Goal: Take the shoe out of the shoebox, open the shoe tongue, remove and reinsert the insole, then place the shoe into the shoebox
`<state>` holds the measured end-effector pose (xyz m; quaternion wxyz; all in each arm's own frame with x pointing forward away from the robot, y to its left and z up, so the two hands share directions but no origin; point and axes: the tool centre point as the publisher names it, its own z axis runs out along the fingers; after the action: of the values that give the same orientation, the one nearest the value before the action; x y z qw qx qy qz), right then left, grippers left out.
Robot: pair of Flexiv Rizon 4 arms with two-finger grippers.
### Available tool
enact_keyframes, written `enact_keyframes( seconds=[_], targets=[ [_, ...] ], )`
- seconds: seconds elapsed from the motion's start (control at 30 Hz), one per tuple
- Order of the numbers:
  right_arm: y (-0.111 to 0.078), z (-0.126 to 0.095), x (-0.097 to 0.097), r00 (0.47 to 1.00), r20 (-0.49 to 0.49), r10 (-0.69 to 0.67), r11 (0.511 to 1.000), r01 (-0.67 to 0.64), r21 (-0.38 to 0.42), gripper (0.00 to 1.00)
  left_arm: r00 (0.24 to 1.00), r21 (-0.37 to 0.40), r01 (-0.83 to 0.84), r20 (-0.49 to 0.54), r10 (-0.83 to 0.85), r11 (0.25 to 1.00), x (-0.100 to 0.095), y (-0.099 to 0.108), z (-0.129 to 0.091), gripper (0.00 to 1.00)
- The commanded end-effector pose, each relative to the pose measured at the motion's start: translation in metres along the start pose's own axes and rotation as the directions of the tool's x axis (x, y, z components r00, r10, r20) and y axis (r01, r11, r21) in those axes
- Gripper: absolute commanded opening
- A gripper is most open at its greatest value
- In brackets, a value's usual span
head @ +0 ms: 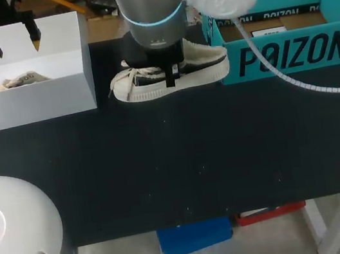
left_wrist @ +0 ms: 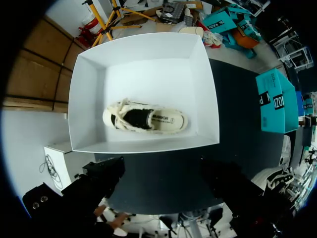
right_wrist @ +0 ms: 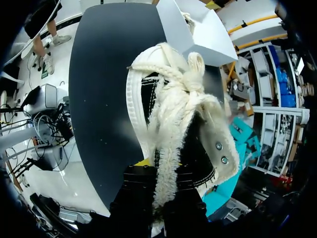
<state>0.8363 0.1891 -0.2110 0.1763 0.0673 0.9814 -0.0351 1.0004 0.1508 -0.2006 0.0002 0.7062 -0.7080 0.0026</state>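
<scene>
A cream low-top shoe (head: 199, 70) with black side panels is held in the air above the black table (head: 176, 165) between the white shoebox (head: 29, 101) and a teal box. My right gripper (head: 171, 74) is over its middle and is shut on the shoe. In the right wrist view, the fingers (right_wrist: 136, 193) pinch the cream laced tongue strip of the shoe (right_wrist: 173, 109). My left gripper (head: 14, 43) hangs open above the white shoebox (left_wrist: 143, 54), apart from it. A second cream shoe (left_wrist: 146, 118) sits upright inside that box, ahead of the left gripper (left_wrist: 166, 183).
An open teal box (head: 294, 47) stands at the back right. The white shoebox takes up the back left corner. The front half of the table is bare black surface.
</scene>
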Motion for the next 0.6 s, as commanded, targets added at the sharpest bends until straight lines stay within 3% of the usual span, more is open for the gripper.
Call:
enact_keyframes(
  seconds=[0.03,0.6],
  targets=[
    [0.002,0.021,0.015,1.0,0.017,-0.006,0.999,0.006,-0.038,0.0,1.0,-0.002,0.001,0.001,-0.001,1.0,0.0,0.0,0.0,1.0],
    [0.026,0.111,0.057,0.993,-0.046,-0.108,0.988,0.102,-0.12,0.0,1.0,-0.002,0.001,0.001,-0.001,1.0,0.0,0.0,0.0,1.0]
  ],
)
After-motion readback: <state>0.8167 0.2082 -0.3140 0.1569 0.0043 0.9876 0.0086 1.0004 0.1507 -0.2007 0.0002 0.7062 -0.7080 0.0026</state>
